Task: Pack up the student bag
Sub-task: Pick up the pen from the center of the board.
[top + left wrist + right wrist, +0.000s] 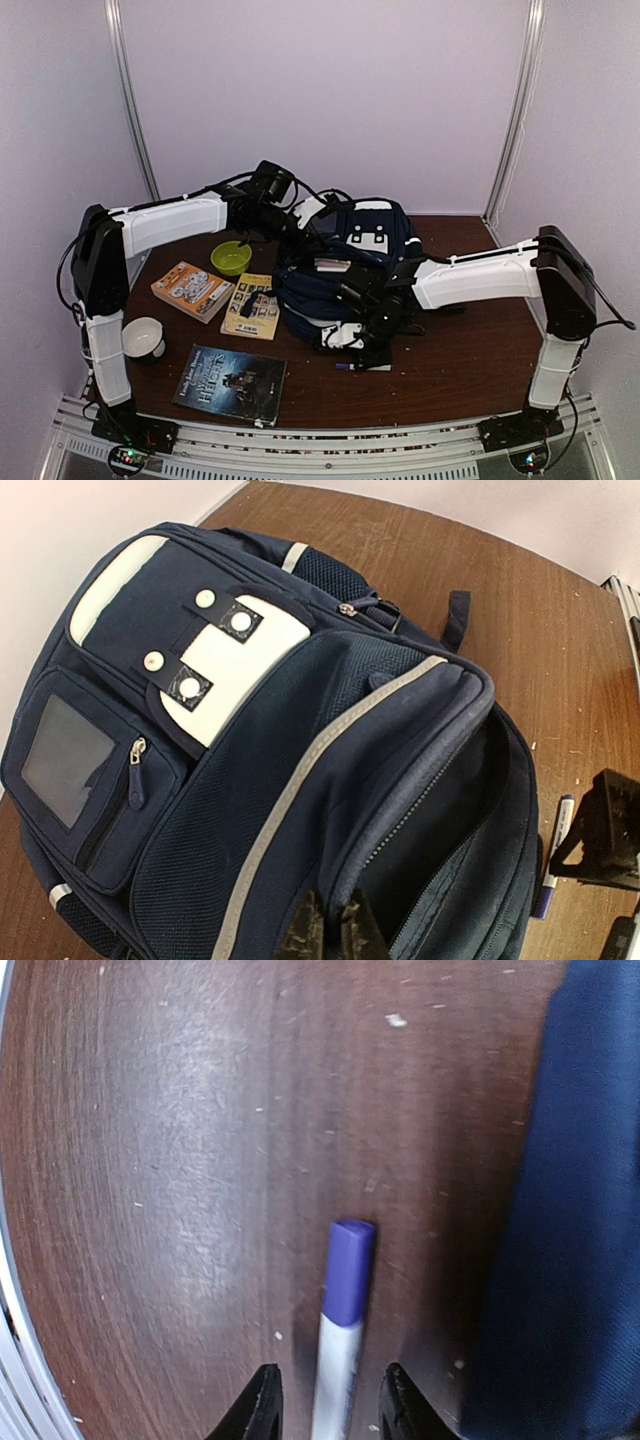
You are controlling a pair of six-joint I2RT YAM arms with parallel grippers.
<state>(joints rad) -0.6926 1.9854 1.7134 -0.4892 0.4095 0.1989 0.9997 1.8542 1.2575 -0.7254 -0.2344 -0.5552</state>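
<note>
The student bag is a big navy backpack with white patches, lying mid-table with its main zip open. My left gripper is shut on the fabric edge of that opening, at the bag's far side. A white marker with a purple cap lies flat on the table by the bag's near edge. My right gripper stands open over it, one finger on each side with a gap to both. From the left wrist view, the marker shows beside the right gripper.
Left of the bag are a green bowl, an orange book and a yellow book. A white mug and a dark book lie nearer the front edge. The bag's side is close to the right gripper.
</note>
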